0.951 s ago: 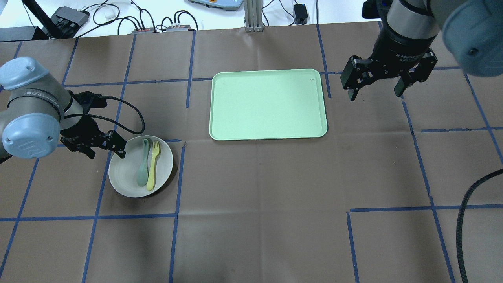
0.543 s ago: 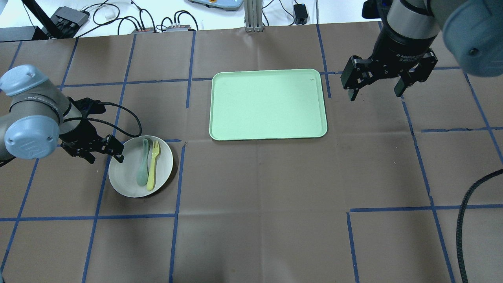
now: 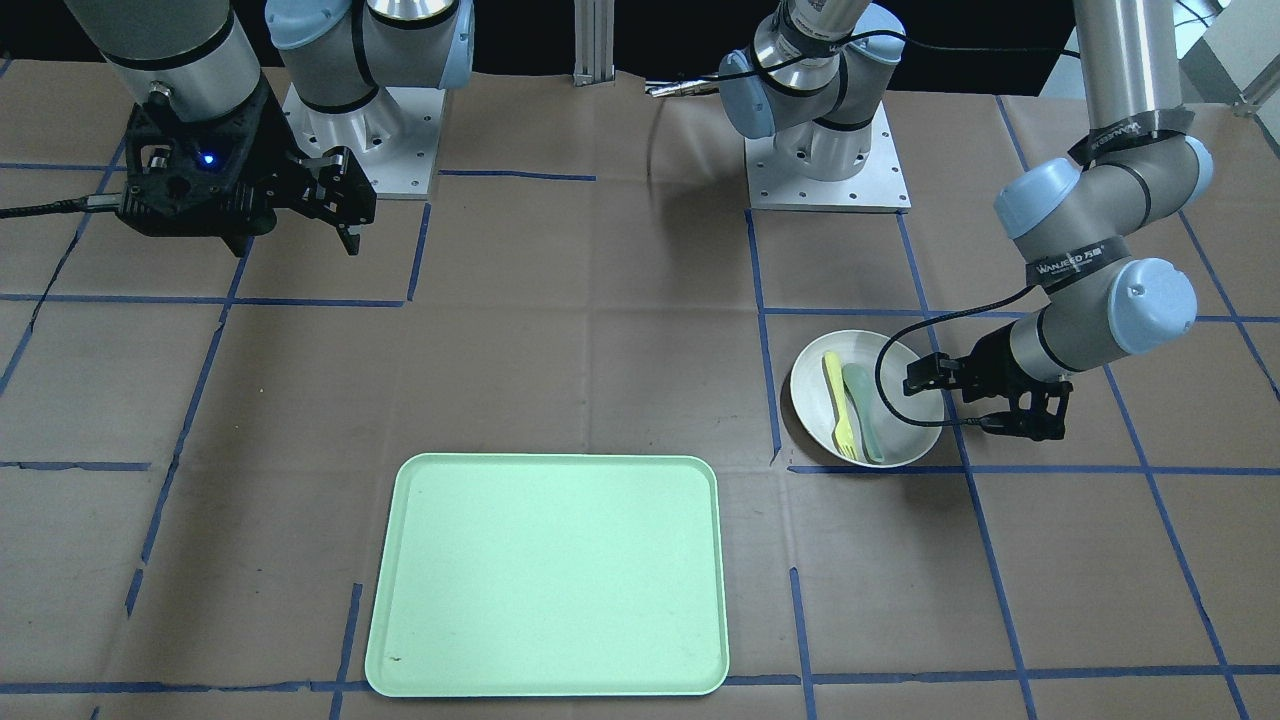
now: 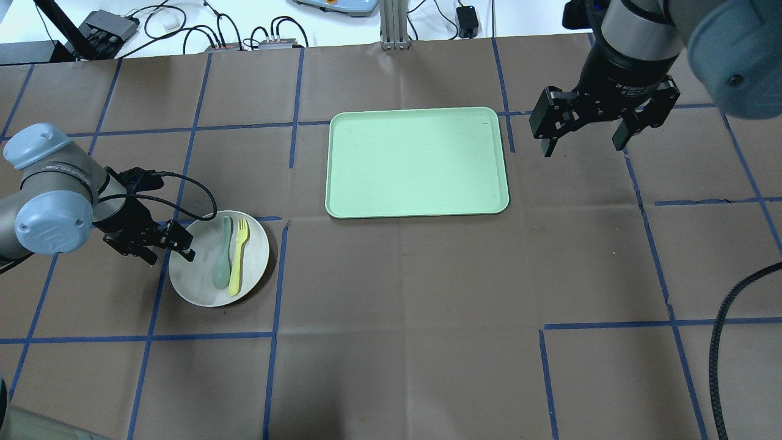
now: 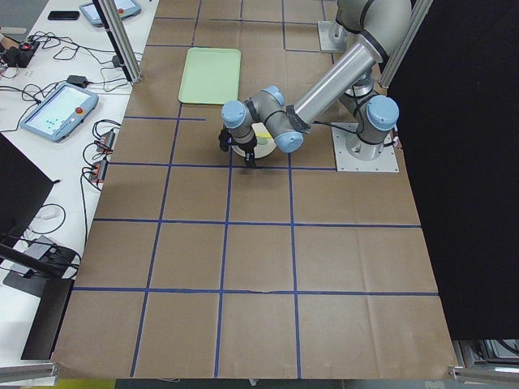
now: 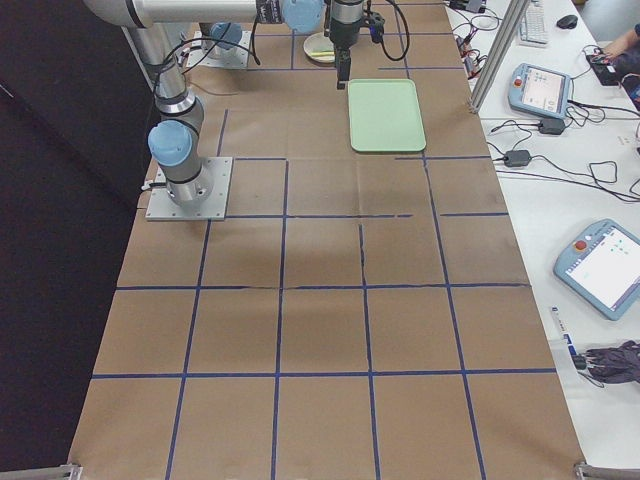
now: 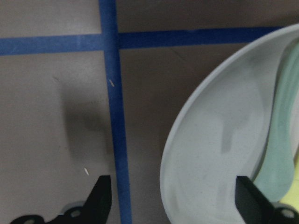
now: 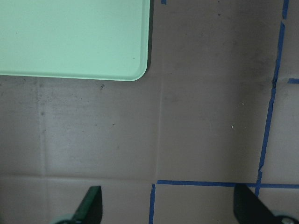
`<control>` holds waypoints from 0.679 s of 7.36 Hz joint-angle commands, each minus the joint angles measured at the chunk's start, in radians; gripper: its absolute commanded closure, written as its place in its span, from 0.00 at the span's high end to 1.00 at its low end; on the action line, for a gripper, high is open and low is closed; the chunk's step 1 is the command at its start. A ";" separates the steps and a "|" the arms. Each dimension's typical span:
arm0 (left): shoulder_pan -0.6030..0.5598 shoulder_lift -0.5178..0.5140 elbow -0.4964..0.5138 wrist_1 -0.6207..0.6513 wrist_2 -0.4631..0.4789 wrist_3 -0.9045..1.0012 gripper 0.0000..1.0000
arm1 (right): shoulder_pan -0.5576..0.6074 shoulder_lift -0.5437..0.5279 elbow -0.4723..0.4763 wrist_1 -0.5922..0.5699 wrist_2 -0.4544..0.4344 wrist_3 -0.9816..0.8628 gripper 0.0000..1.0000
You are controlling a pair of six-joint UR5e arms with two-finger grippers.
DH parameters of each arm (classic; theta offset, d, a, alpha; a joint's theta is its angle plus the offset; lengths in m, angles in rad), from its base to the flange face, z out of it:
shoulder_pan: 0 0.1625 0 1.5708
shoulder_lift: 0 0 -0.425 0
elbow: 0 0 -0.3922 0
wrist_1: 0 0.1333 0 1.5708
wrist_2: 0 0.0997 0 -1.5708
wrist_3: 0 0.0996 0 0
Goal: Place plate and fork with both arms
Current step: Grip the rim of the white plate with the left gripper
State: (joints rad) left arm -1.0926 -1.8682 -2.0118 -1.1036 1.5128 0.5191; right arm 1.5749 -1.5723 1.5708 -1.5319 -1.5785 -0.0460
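While the plate lies on the table, fork and spoon inside, well apart from the tray, the left gripper straddles its rim, jaws spread; pinching that rim looks the next move. The right gripper hovers spread beside the tray.

The tabletop is covered with brown paper, on which a grid of blue tape lines is laid. An aluminium post is fixed at its far edge. Alongside, a white bench is strewn with black cables, and 2 teach pendants are laid on it. A black panel is set behind the rig. Everything is lit evenly, and only faint shadows are cast.
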 commanded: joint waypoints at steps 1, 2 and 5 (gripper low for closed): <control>0.000 -0.003 -0.004 0.001 0.000 0.002 0.70 | 0.000 0.000 0.000 0.001 -0.002 0.000 1.00; 0.002 -0.003 -0.004 0.001 0.000 0.002 0.57 | 0.000 0.000 0.000 0.001 0.000 0.000 1.00; 0.003 -0.003 -0.004 -0.001 -0.002 0.002 0.32 | -0.003 0.000 0.000 0.001 -0.002 0.000 1.00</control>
State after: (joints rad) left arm -1.0903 -1.8714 -2.0156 -1.1039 1.5112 0.5211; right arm 1.5731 -1.5724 1.5708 -1.5309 -1.5795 -0.0467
